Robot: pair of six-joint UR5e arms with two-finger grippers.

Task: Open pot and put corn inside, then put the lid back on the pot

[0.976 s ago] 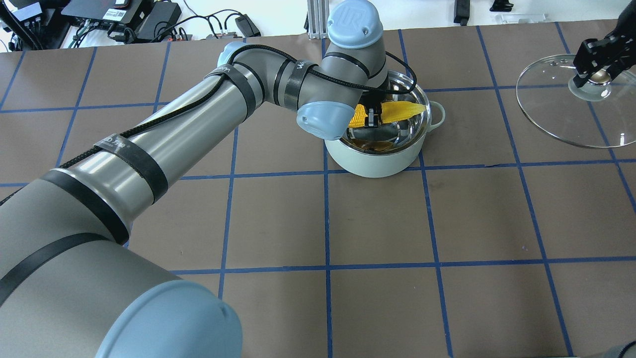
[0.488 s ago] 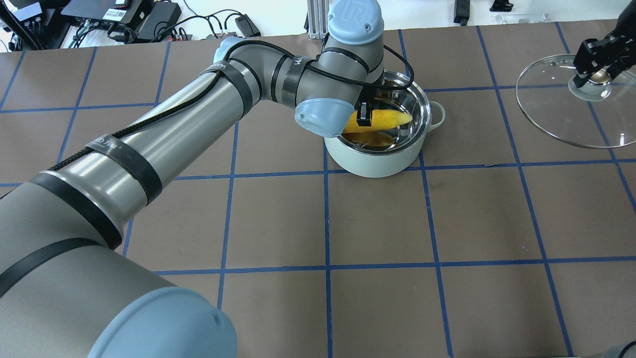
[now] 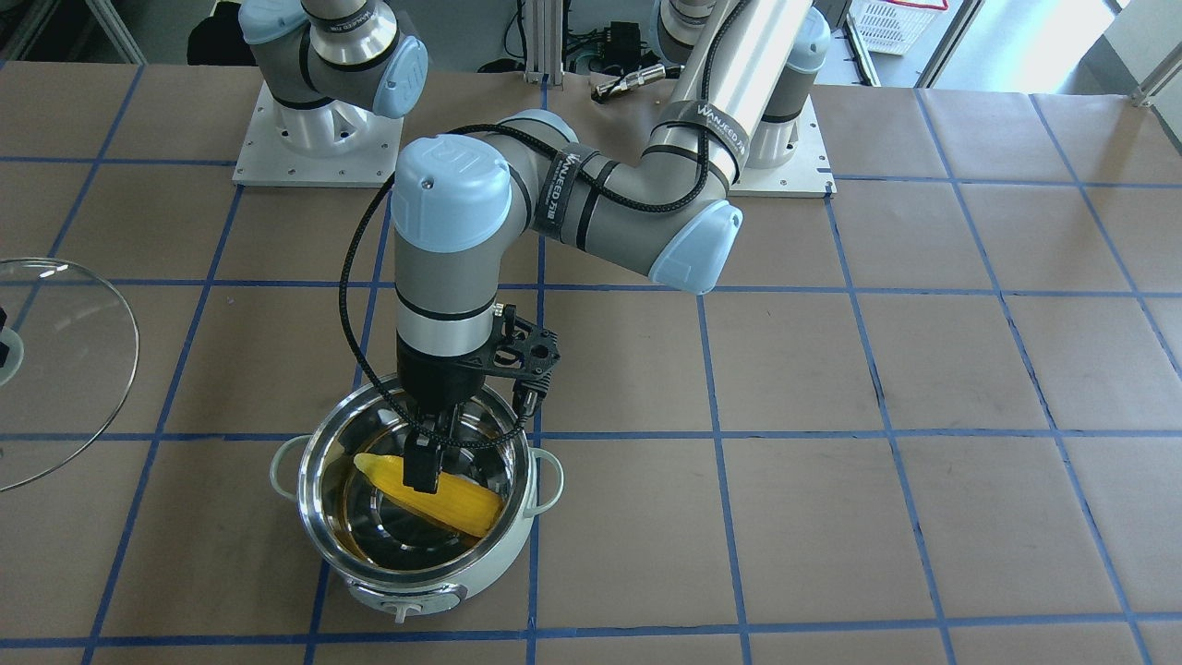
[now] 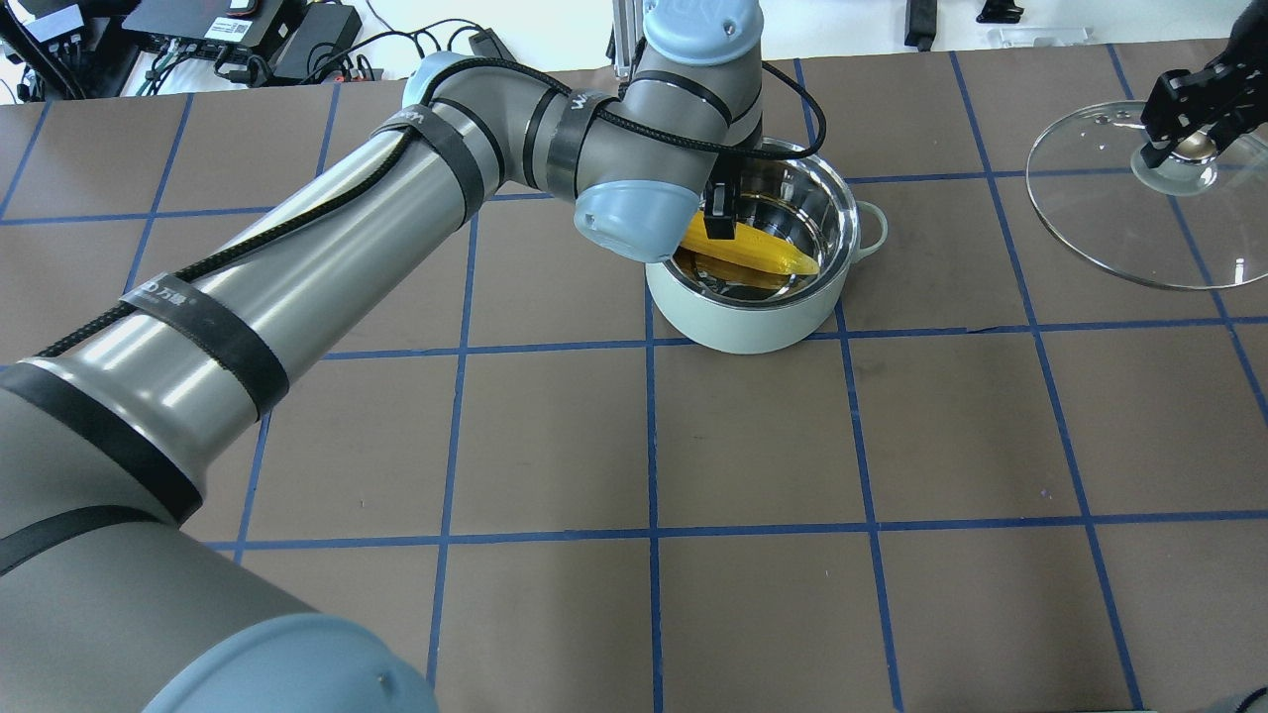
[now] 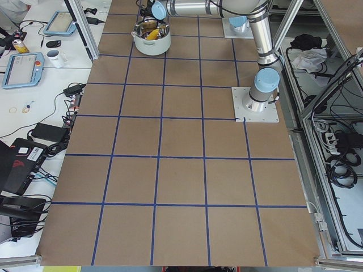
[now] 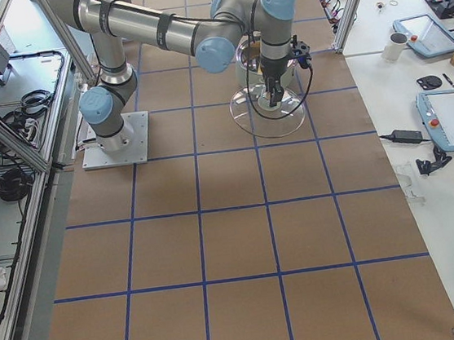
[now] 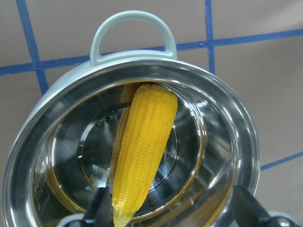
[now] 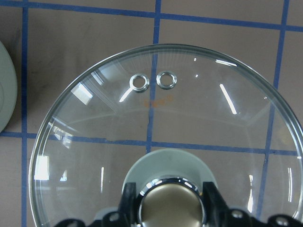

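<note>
Two grippers show, in different states. Left gripper (image 7: 170,210) hangs over the open pot (image 4: 753,322) with its fingers spread wide, released. The corn (image 7: 144,151) lies inside the steel bowl, held by neither finger. In the overhead view its tip points toward four o'clock. Right gripper (image 8: 169,208) is clenched on the knob (image 8: 169,196) of the lid (image 8: 156,118), at about two o'clock from the pot and well apart from it. The lid's rim is clear of the table (image 4: 753,436).
</note>
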